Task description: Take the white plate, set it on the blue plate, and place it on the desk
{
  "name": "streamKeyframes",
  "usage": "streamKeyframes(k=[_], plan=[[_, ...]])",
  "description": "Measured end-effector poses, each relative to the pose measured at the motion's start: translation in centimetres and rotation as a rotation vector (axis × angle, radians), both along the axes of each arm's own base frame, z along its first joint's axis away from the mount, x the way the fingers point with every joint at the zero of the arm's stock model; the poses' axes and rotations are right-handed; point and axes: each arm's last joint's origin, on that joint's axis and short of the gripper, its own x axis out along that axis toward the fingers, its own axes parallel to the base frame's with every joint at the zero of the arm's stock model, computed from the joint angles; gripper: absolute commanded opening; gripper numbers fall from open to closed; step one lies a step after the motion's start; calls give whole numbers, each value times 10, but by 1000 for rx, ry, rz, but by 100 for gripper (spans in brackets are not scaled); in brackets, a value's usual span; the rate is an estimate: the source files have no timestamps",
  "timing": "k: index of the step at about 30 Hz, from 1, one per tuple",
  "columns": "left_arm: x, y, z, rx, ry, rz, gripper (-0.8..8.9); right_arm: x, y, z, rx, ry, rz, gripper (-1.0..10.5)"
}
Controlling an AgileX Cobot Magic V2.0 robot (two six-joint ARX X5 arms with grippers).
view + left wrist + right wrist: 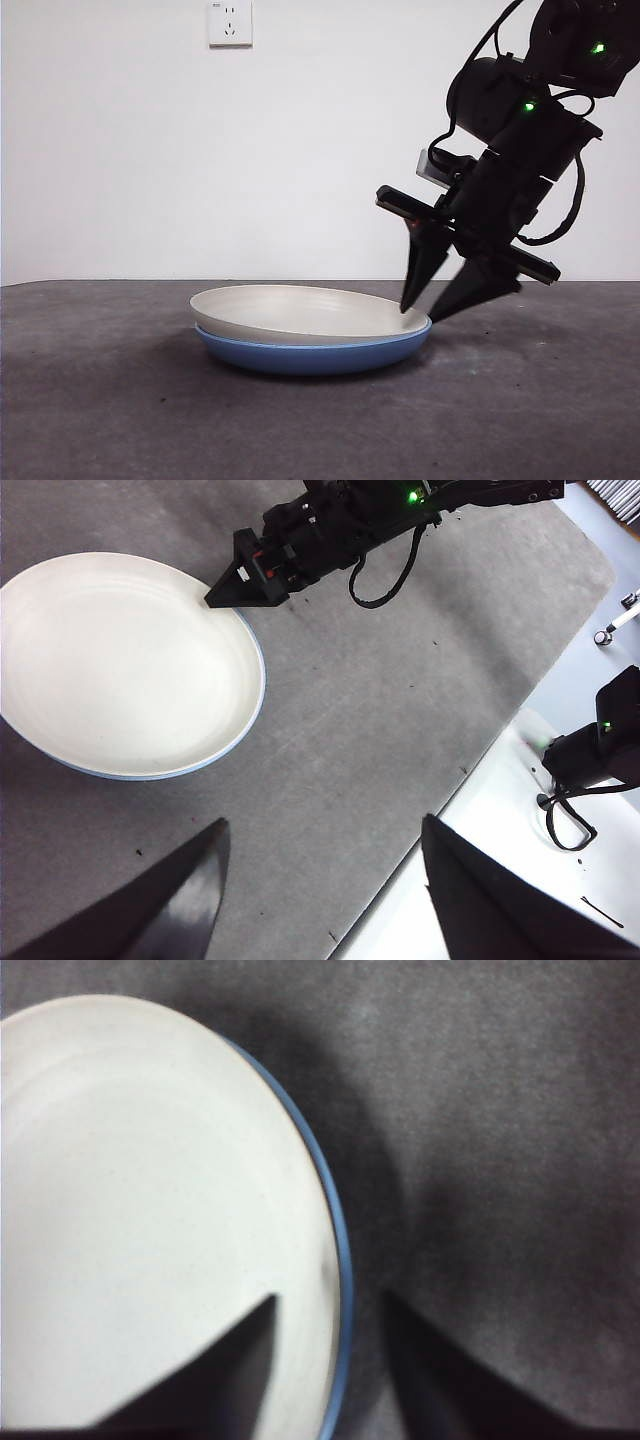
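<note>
The white plate lies nested in the blue plate on the desk. My right gripper is open, its jaws straddling the stacked plates' right rim, one jaw over the white plate's inside, the other outside. In the right wrist view the white plate and the blue plate's rim lie between the jaws of my right gripper. My left gripper is open and empty, high above the desk, away from the white plate. The right gripper also shows in the left wrist view.
A wall socket sits on the white wall behind. The desk's edge and a white surface with black equipment show in the left wrist view.
</note>
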Motion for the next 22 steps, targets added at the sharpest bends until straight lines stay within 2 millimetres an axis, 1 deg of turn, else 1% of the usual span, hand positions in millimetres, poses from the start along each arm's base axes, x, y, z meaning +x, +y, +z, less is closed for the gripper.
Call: streamKeyframes(k=[5, 9, 15, 19, 22], plan=[[0, 0, 0, 0, 0, 0, 312, -2, -1, 1, -6, 13, -1, 278], [0, 0, 0, 0, 0, 0, 312, -5, -2, 14, 8, -20, 0, 278], [0, 0, 0, 0, 0, 0, 312, -22, -9, 50, 11, -91, 31, 278], [0, 0, 0, 0, 0, 0, 312, -41, -17, 74, -14, -130, 83, 278], [0, 0, 0, 0, 0, 0, 312, -59, -25, 95, -27, -165, 124, 278]])
